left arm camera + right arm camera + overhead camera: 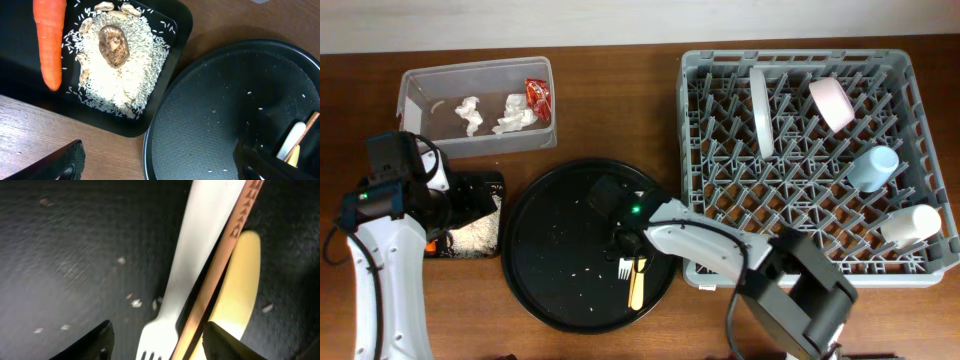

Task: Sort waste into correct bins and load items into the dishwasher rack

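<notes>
The right gripper (pixel 157 342) is hovering, black fingers (pixel 100 340) apart, over the round black tray (pixel 60 255), the white plastic fork (pixel 207 230) and pale yellow utensil (pixel 242 280) lying between those fingers — while the left gripper (pixel 165 162), likewise spread, is hanging near the shallow black rectangular tray (pixel 175 45) of rice (pixel 125 75).

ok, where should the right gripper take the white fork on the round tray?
Mid-handle of the white fork, from straight above, jaws across its narrow width. It lies flat on the round black tray, with a brown stick and pale yellow utensil tight against one side, so picking it alone looks doubtful.
</notes>
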Controlling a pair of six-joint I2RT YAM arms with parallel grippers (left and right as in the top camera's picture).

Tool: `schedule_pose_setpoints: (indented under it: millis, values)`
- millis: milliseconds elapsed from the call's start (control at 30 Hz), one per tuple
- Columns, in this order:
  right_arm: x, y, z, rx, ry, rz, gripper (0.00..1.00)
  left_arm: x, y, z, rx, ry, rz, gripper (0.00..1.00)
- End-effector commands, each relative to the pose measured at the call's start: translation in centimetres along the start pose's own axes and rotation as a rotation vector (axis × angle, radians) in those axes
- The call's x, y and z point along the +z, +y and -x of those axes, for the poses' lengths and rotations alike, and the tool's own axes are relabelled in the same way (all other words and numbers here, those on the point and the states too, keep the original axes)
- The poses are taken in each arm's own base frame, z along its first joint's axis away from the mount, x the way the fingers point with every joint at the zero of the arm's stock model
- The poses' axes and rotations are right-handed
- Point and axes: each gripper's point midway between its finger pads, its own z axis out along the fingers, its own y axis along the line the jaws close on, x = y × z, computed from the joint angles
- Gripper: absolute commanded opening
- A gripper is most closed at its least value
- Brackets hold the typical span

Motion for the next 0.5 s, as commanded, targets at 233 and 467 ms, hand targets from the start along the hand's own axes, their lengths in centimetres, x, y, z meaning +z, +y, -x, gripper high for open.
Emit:
schedule_pose_setpoints:
  millis: [233,467]
  values:
    - [-1.0,-0.1,2.0,-0.053,-0.181,-0.159,0.61,-0.5,-0.3,0.3,-0.002,-0.016,-0.016,0.95]
    - [-0.6,0.9,2.3,0.018,-0.178,-0.161,0.61,-0.5,-0.2,0.2,-0.003,-0.012,-0.015,0.95]
